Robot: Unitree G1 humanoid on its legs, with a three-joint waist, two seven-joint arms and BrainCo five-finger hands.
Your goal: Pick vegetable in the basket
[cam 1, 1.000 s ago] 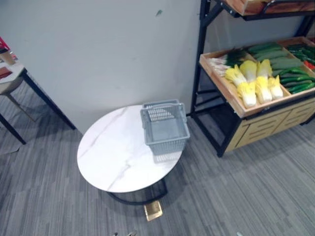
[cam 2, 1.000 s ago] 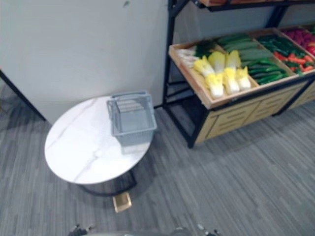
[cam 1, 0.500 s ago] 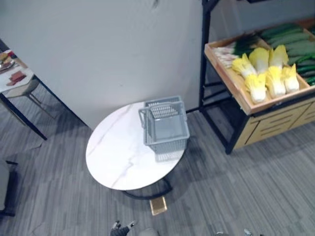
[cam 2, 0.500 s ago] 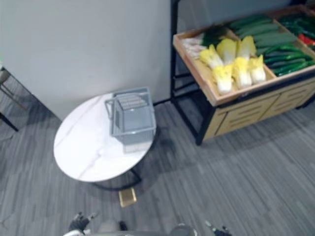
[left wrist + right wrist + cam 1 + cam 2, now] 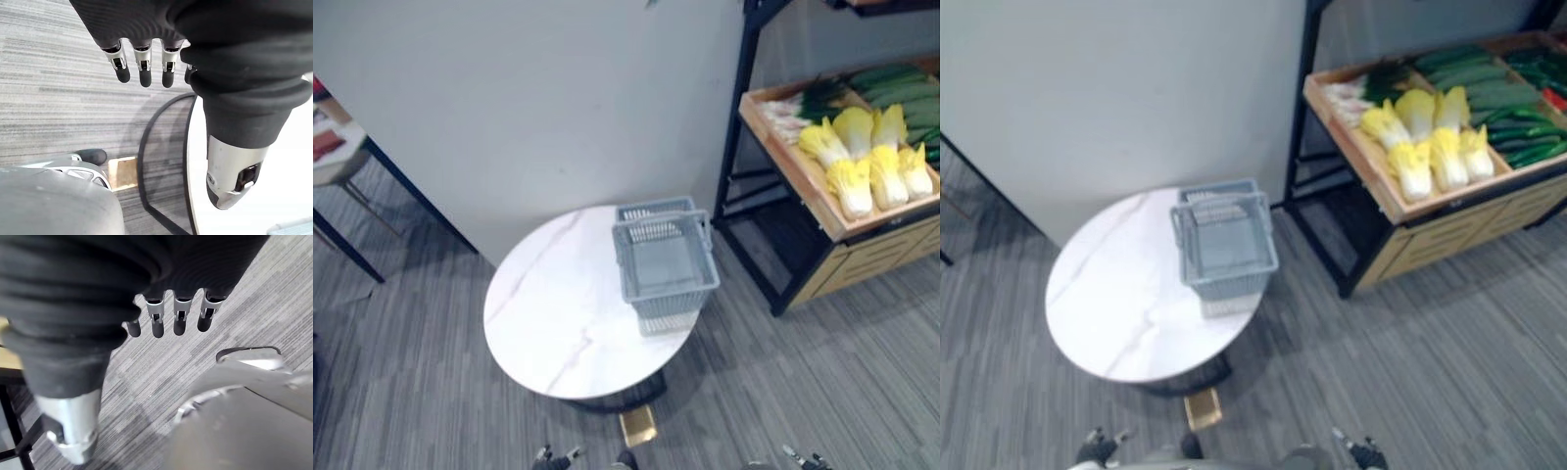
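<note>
The left hand and right hand hang low, fingers straight, holding nothing. The yellow cabbages lie in the shelf crate well ahead and rightward, nearer the right hand. The empty basket stands on the round worktop straight ahead.

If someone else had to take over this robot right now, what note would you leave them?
Left hand: open, empty, over the floor beside the round white table.
Right hand: open, empty, over the floor.
Basket: empty, on that table.
Cabbages: in the wooden shelf tray, right of the table.
Done: nothing picked yet.
Left: grasp a vegetable, place it in the basket.
</note>
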